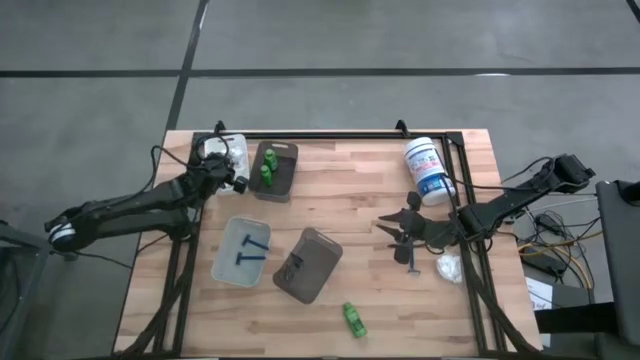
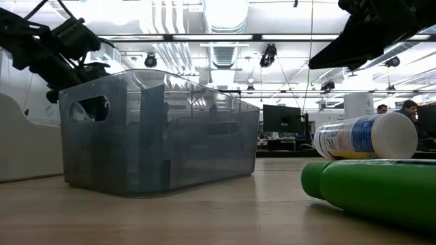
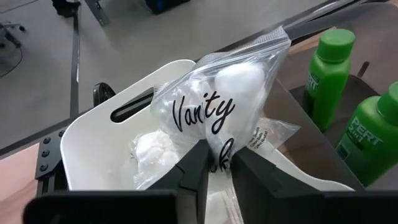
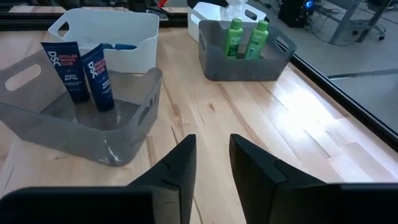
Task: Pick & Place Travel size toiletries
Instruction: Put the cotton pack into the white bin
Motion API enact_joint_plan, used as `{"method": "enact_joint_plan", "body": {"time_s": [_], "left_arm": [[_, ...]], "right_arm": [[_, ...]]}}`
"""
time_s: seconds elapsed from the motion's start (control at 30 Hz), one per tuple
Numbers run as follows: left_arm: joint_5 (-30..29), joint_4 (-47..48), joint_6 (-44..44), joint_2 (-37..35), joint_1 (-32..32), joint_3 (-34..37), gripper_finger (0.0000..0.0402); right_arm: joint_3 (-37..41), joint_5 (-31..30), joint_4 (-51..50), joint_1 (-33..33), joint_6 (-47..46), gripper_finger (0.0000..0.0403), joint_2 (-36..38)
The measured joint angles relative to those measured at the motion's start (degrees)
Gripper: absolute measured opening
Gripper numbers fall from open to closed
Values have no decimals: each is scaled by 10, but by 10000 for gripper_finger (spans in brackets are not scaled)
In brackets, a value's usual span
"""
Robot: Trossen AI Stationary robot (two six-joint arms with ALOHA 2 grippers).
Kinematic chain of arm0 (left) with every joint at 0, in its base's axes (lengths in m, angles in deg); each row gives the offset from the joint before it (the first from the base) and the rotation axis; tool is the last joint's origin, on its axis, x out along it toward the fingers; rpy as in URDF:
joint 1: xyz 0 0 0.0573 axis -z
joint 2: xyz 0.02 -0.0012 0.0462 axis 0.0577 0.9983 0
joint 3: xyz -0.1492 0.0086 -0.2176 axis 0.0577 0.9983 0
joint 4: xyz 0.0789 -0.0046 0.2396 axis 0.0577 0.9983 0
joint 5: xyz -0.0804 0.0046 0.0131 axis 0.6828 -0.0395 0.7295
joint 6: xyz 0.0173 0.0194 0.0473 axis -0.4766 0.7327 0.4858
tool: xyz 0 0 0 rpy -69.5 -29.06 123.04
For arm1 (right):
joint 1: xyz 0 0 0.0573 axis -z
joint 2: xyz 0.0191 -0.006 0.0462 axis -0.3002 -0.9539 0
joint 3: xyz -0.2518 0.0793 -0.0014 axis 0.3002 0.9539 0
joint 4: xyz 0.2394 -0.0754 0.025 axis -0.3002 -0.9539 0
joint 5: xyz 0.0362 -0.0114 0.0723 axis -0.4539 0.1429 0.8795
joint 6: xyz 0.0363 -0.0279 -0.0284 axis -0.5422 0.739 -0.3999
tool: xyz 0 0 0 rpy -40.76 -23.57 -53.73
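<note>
sorting looks part done. from the high view, the left gripper [image 1: 222,172] reaches to the tabletop's far left corner, over the white tray [image 1: 214,146]; beside that tray sits a dark tray [image 1: 287,160] holding two green bottles [image 1: 267,168]. a pale tray [image 1: 228,262] nearer the front holds blue-grey sticks [image 1: 250,248], and a grey tray [image 1: 318,262] lies just right of it. one green bottle [image 1: 354,319] lies loose by the front edge, a white packet [image 1: 449,267] near the right edge, and the white tub [image 1: 429,169] toward the far right corner. the right gripper [image 1: 403,233] hovers near that packet.

low view: the loose green bottle [image 2: 371,190] fills the foreground, with the grey tray [image 2: 160,133] and the tub [image 2: 364,136] behind.

left wrist view: the fingers [image 3: 194,165] pinch the lower edge of a clear packet [image 3: 214,109] of white puffs, dangling above the white tray [image 3: 93,140], where more white packets [image 3: 151,149] lie.

right wrist view: the right jaws stand a little apart, holding nothing, over bare wood.

to do this well, i would centre the packet over the tray's hollow before letting go, since the floppy bag could catch on the rim or flop toward the bottle tray next door.
</note>
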Motion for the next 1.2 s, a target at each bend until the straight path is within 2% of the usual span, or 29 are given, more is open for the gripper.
{"method": "enact_joint_plan", "body": {"time_s": [0.33,0.57,0.93,1.2], "left_arm": [[-9,80,-21,0,0,-37,128],[-12,95,-29,-1,0,-53,157],[-11,76,-23,-19,0,-59,163],[19,33,-12,-36,0,-59,163]], "right_arm": [[0,0,0,0,0,132,0],[0,0,0,0,0,153,0],[0,0,-1,0,1,180,0],[0,0,-1,0,1,190,0]]}}
